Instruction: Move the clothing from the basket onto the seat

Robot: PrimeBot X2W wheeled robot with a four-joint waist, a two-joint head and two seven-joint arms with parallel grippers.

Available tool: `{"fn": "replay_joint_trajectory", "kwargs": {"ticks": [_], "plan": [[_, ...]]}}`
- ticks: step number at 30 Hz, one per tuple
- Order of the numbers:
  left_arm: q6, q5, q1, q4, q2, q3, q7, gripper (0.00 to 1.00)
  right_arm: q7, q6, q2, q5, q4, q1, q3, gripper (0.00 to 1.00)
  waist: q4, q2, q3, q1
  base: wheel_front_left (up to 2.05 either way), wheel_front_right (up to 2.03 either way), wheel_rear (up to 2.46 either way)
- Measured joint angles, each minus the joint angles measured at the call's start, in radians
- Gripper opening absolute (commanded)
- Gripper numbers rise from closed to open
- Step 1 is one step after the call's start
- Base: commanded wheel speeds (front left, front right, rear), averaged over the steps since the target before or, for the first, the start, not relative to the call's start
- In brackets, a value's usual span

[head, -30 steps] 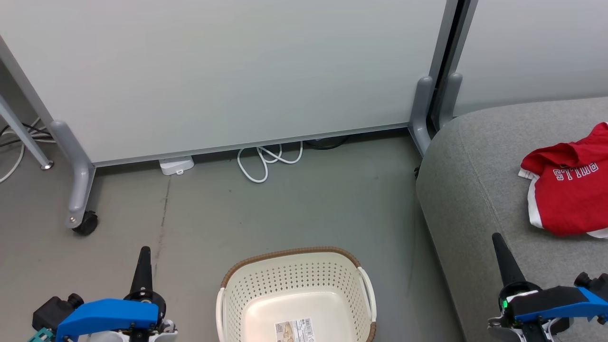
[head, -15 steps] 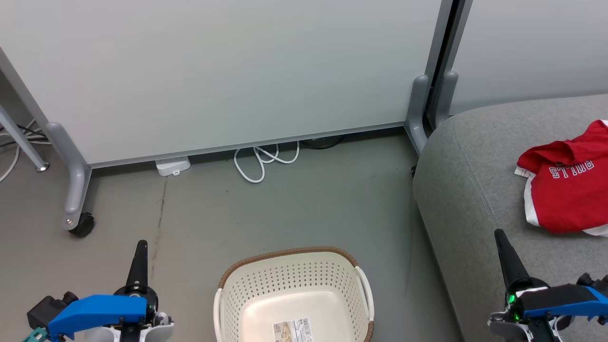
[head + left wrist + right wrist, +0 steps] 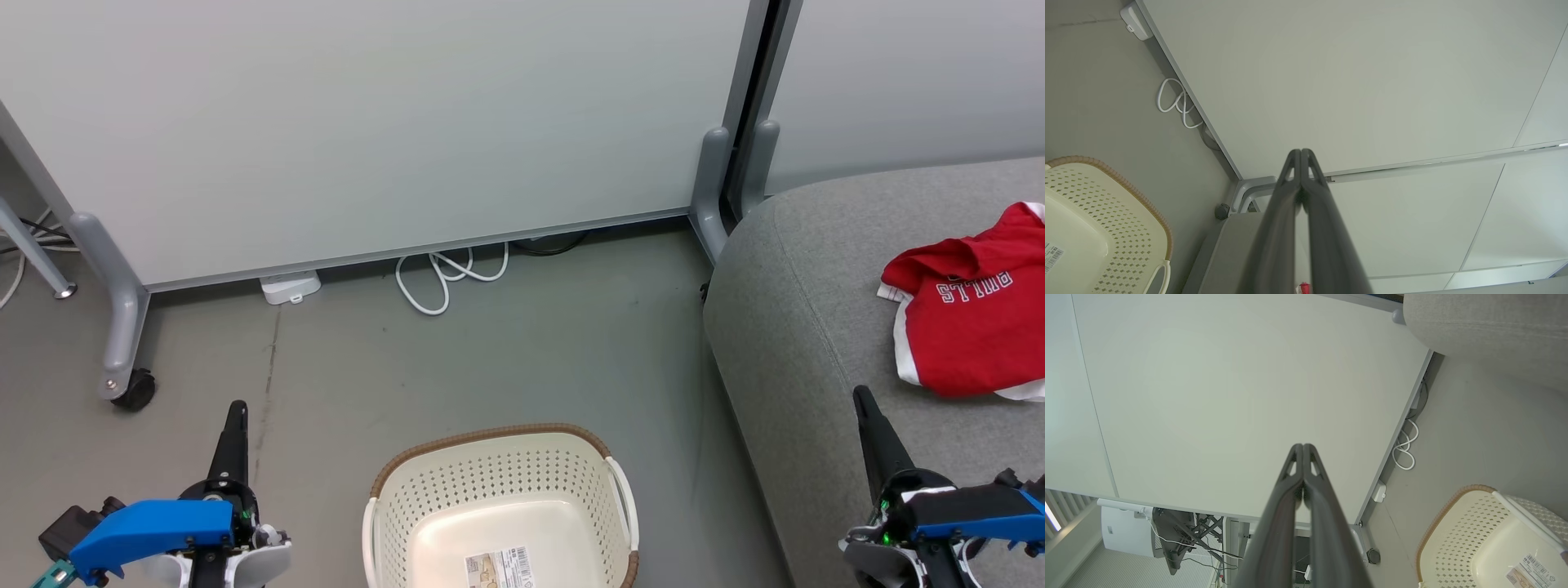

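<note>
The cream perforated basket [image 3: 498, 490] with a brown rim stands on the floor at the bottom centre, holding nothing but a barcode sticker on its bottom; it also shows as the basket [image 3: 1098, 220] and the basket [image 3: 1490, 539] in the wrist views. The red clothing [image 3: 967, 314] with white lettering lies crumpled on the grey seat [image 3: 792, 327] at the right. My left gripper [image 3: 236, 407] hovers shut over the floor left of the basket. My right gripper [image 3: 862, 393] hovers shut over the seat's front, below the clothing. Both pairs of fingers [image 3: 1301, 152] [image 3: 1303, 446] are pressed together with nothing between them.
A pale partition panel [image 3: 392, 122] on grey wheeled feet [image 3: 122, 384] stands behind the basket. A coiled white cable [image 3: 445, 278] and a white power adapter [image 3: 290, 286] lie at its base. Bare grey floor [image 3: 490, 359] lies between the panel and the basket.
The whole head view has shifted slightly, so the camera moved. Both grippers sit a little higher in the picture and stay shut. The clothing and the basket have not moved.
</note>
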Motion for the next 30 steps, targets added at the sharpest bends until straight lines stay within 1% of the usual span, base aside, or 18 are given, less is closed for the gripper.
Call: {"fn": "replay_joint_trajectory", "kwargs": {"ticks": [22, 30], "plan": [[0.000, -0.149, -0.015, -0.023, -0.002, 0.026, 0.039, 0.00, 0.028, 0.000, 0.000, 0.158, -0.004, -0.011, -0.008, 0.00, -0.016, 0.0000, 0.002, 0.0000, 0.00, 0.00, 0.00], [-0.001, -0.184, -0.019, -0.029, -0.003, 0.030, 0.049, 0.00, 0.032, 0.000, 0.000, 0.198, -0.005, -0.012, -0.010, 0.00, -0.021, 0.0000, 0.002, 0.0000, 0.00, 0.00, 0.00]]}}
